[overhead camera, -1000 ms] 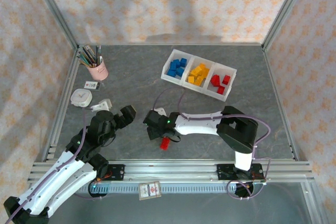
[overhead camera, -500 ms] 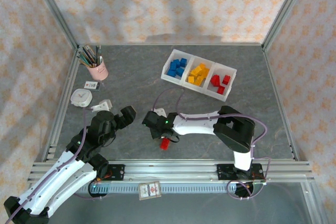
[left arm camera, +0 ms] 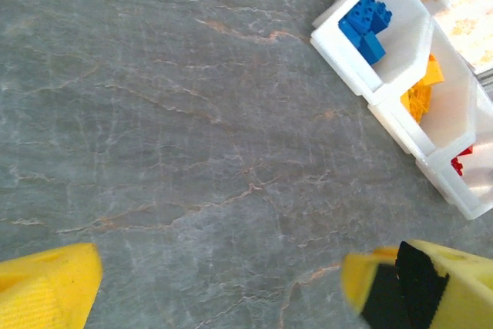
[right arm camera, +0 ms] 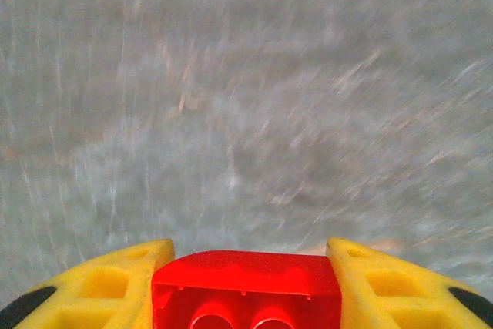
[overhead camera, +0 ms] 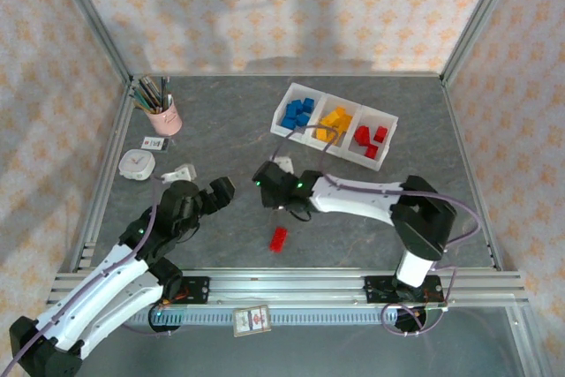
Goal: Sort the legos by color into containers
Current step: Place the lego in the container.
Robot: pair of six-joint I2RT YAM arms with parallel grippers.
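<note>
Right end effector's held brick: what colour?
Red. The small red plastic brick shows best in the right wrist view.

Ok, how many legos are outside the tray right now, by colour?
Red: 2, a loose lego on the table and a held lego between the right fingers
Blue: 0
Yellow-orange: 0
Total: 2

the tray (overhead camera: 389, 144) lies toward the far right of the tabletop (overhead camera: 229, 121), with bricks (overhead camera: 334, 124) in each of its three compartments. a pencil cup (overhead camera: 164, 118) stands near the far left corner. one loose brick (overhead camera: 279, 238) lies near the middle of the near edge. a held brick (right arm camera: 246, 294) sits between the fingers of the right gripper (right arm camera: 246, 248).
</note>
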